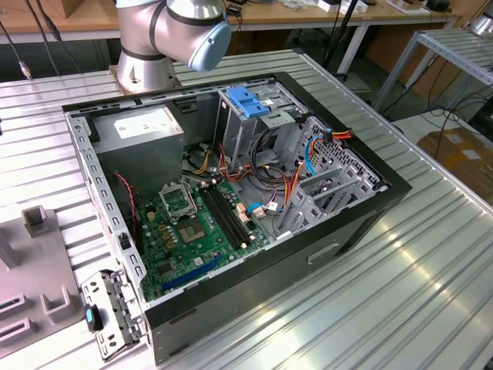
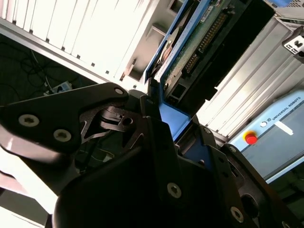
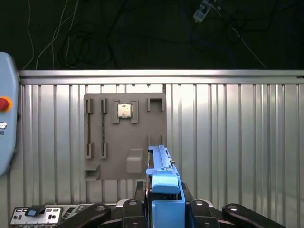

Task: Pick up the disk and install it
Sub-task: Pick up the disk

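Gripper (image 3: 165,202) clamped on disk (image 3: 162,164), blue rail edge-on between fingers (image 3: 142,192). Ribbed table (image 3: 228,133) and grey fixture plate (image 3: 124,137) lie behind.

Inside the computer case (image 1: 231,304) I see the drive cage (image 1: 240,139) capped by a blue latch (image 1: 246,100), and a tangle of cables (image 1: 281,189) crowds the gap beside it. The case lies open from above. The ribbed table (image 1: 400,293) gives broad room at the exterior view's right. The disk (image 3: 160,164) clamped in my gripper (image 3: 165,202) juts ahead of it, above the grey fixture plate (image 3: 142,128).
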`<state>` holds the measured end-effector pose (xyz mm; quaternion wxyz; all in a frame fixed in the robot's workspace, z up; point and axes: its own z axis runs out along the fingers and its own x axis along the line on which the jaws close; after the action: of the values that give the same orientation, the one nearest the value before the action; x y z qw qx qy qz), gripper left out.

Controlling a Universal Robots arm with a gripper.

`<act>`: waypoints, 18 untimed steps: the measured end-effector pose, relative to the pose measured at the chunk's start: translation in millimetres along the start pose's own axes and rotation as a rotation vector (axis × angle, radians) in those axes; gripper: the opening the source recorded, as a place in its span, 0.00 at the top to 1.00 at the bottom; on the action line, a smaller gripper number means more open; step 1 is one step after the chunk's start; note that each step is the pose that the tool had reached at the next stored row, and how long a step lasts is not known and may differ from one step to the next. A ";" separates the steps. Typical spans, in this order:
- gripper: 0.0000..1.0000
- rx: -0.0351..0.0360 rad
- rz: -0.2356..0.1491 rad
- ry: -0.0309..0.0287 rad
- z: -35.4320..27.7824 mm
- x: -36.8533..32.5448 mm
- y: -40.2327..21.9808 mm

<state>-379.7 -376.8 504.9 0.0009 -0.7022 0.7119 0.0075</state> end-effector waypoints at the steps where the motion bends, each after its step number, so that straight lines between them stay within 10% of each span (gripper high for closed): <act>1: 0.63 0.0000 0.000 0.0000 0.0 0.1 -1.8; 18: 0.63 -0.0001 0.000 0.0000 -0.3 1.1 -31.3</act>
<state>-348.5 -378.2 505.0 0.0009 -0.7022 0.7119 0.0076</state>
